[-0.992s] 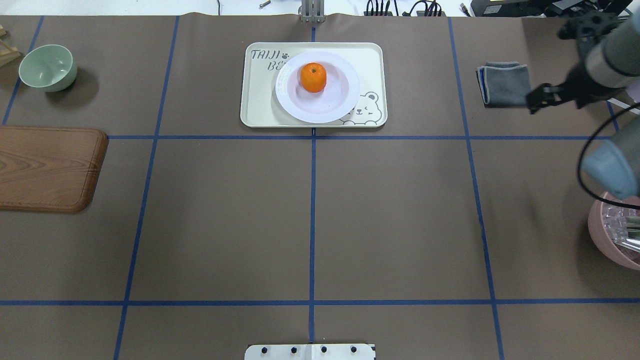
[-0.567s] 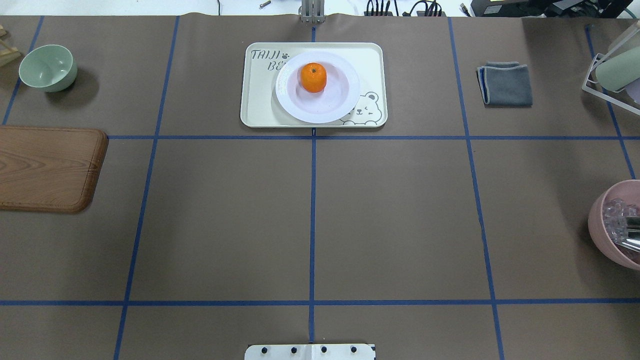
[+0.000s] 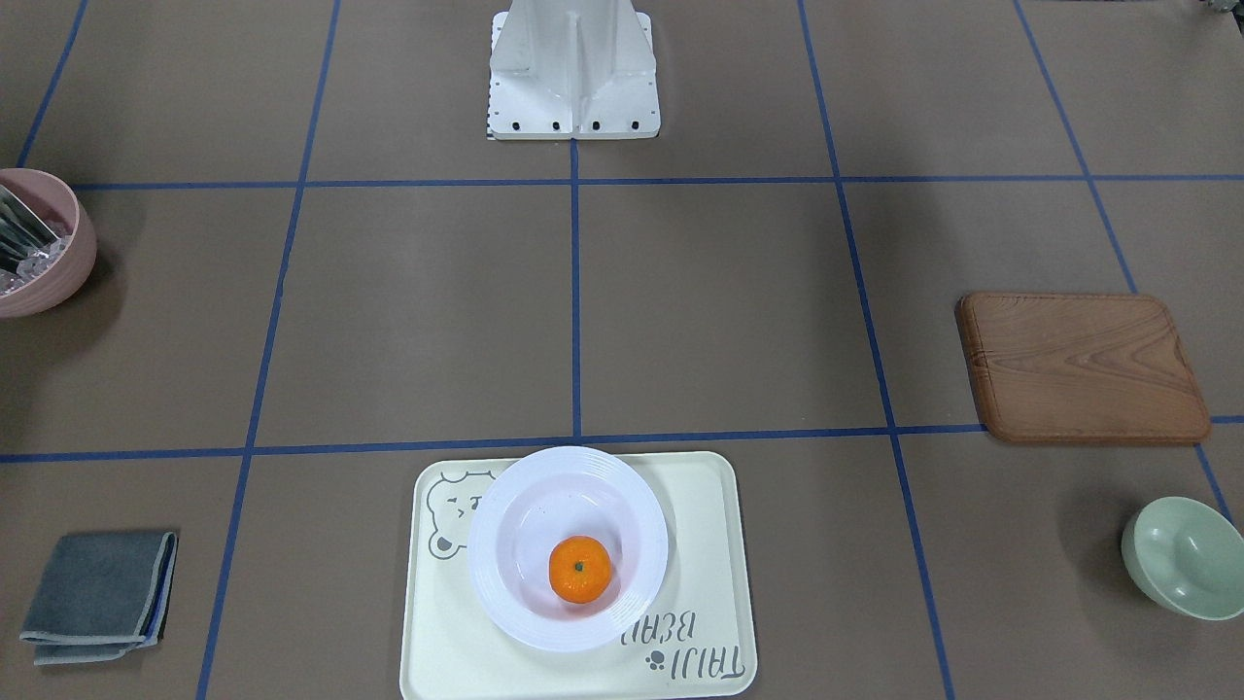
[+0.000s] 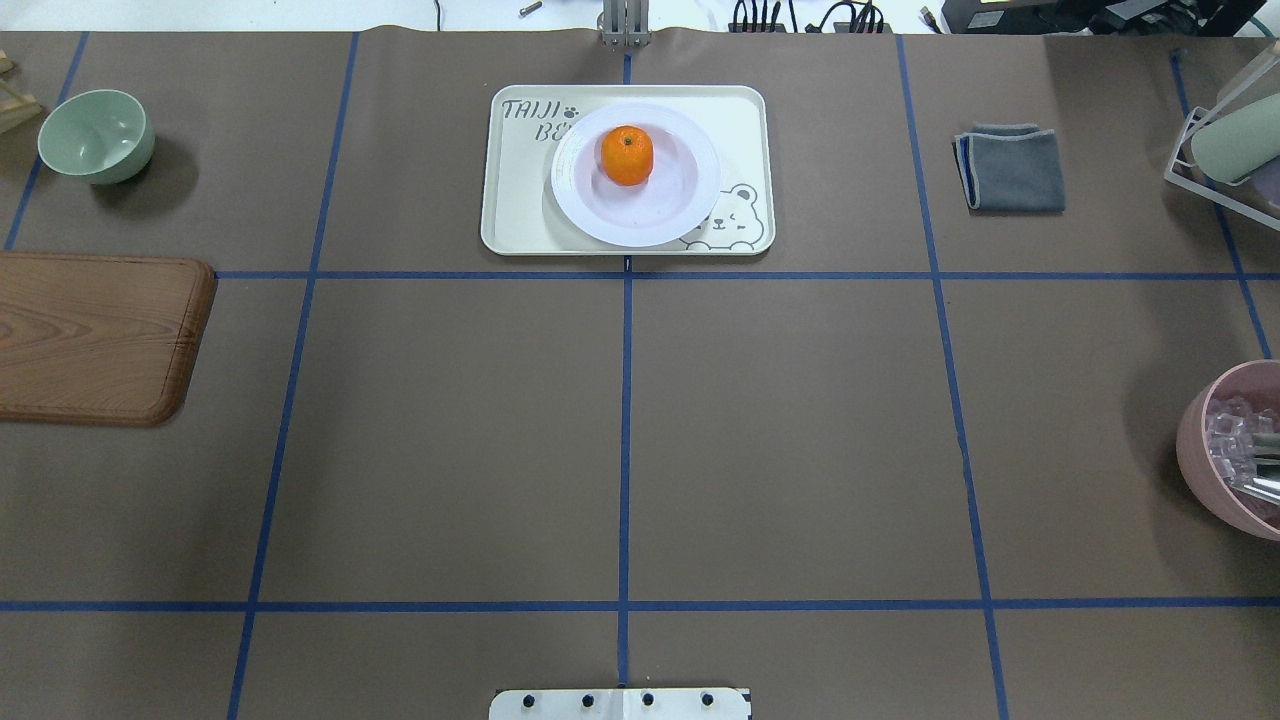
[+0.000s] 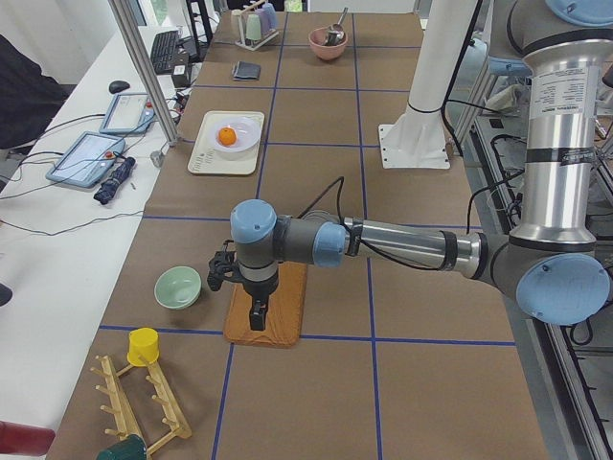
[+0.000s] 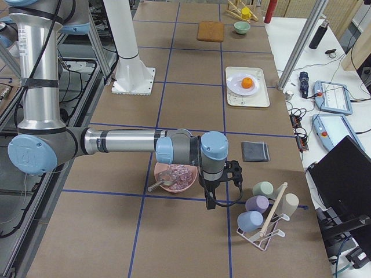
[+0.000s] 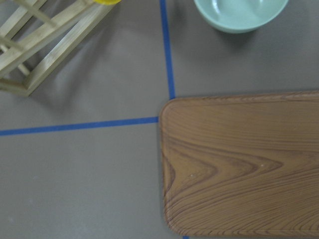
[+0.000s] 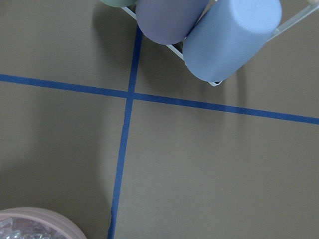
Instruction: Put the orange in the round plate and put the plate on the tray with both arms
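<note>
Sitting in the middle of the round white plate (image 4: 662,207) is the orange (image 4: 627,155). That plate rests on the cream bear tray (image 4: 518,216), at the far side of the surface (image 4: 450,420) from me. My left arm (image 5: 402,244) hangs over the wooden board (image 5: 283,312), beside the green bowl (image 5: 178,287). My right arm (image 6: 122,142) hangs by the pink bowl (image 6: 174,177) and the cup rack (image 6: 264,223). I cannot tell if my left jaws or my right jaws are open or closed.

left arm (image 5: 402,244) and right arm (image 6: 119,141) are showing brushed-silver tubes, light-blue joint caps (image 5: 254,222); black cables (image 5: 326,192) looping off wrists; white base plate (image 3: 573,107) showing dark screws.
</note>
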Available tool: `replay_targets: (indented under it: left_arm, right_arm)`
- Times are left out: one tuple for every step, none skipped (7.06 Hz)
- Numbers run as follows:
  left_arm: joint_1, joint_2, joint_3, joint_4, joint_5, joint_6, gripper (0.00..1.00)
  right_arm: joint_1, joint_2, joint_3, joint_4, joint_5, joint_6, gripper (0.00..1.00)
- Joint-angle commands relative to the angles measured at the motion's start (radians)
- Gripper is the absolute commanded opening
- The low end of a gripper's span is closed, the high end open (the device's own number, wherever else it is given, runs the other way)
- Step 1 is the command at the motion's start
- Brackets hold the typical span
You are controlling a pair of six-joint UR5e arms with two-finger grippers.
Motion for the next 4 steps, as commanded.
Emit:
replay_targets:
  left_arm:
    - [-0.006,0.071,-0.003,0.0,-0.064,0.0,0.99]
    - [-0.021,0.073,-0.004,0.0,-0.105,0.0,0.99]
    - [-0.025,0.068,0.003,0.0,-0.106,-0.002,0.99]
    - [-0.026,0.063,0.006,0.001,-0.106,-0.002,0.99]
  right_arm:
    - [0.002,-0.006,-0.014,-0.003,0.061,0.047,1.0]
    - [0.002,-0.008,-0.012,-0.003,0.076,0.072,1.0]
    - [0.002,-0.009,-0.011,-0.003,0.079,0.072,1.0]
    - [0.002,-0.011,-0.012,-0.003,0.088,0.074,1.0]
